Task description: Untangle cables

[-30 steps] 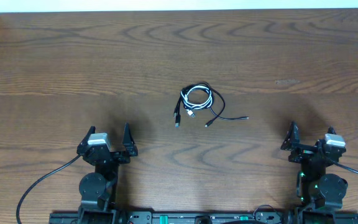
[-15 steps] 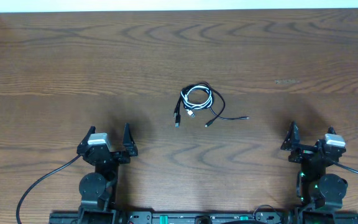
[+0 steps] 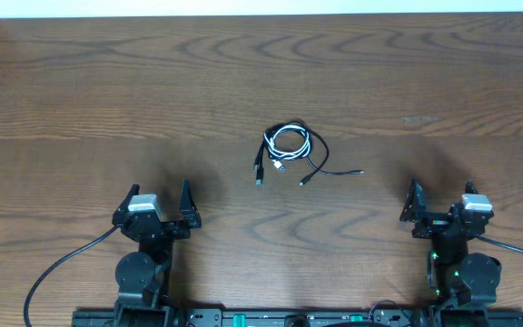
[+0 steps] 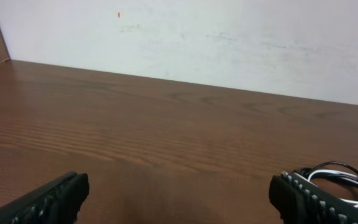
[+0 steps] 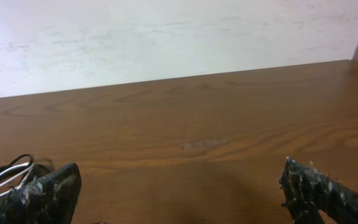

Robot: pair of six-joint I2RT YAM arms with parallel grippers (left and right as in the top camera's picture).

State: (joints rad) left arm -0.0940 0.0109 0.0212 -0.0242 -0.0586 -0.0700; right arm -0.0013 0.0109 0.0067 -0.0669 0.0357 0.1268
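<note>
Fingers on both arms stand spread as wide as they go, and nothing is between them. The left fingers (image 3: pixel 185 195) sit near the 7 o'clock corner of the overhead view, both tips pointing toward 12 o'clock over bare wood. In the left wrist view the two ribbed black pads (image 4: pixel 55 198) show only at the bottom corners, with open tabletop (image 4: pixel 166 137) between them. The right fingers (image 3: pixel 413 200) sit near 5 o'clock in the overhead view, likewise parted and pointing toward 12 o'clock. Their pads (image 5: pixel 319 190) frame an empty stretch of wood in the right wrist view. The cables lie well apart from both arms, near the middle of the tabletop (image 3: pixel 80 91). They are at about 2 o'clock from the left fingers and about 10 o'clock from the right ones. The black cable (image 3: pixel 320 150) is coiled in a loose loop, with one tail running out toward 4 o'clock and another dropping toward 7 o'clock to a small plug. The white cable (image 3: pixel 289 136) is coiled within that loop, overlapping the black one, its plug end lying at the coil's 6 o'clock side. The tangle peeks in at the lower right edge of the left wrist view, black cable (image 4: pixel 334 167) over white cable (image 4: pixel 347 177), and at the lower left edge of the right wrist view (image 5: pixel 5 173). Beyond the tabletop's far edge stands a pale wall (image 4: pixel 229 37).
</note>
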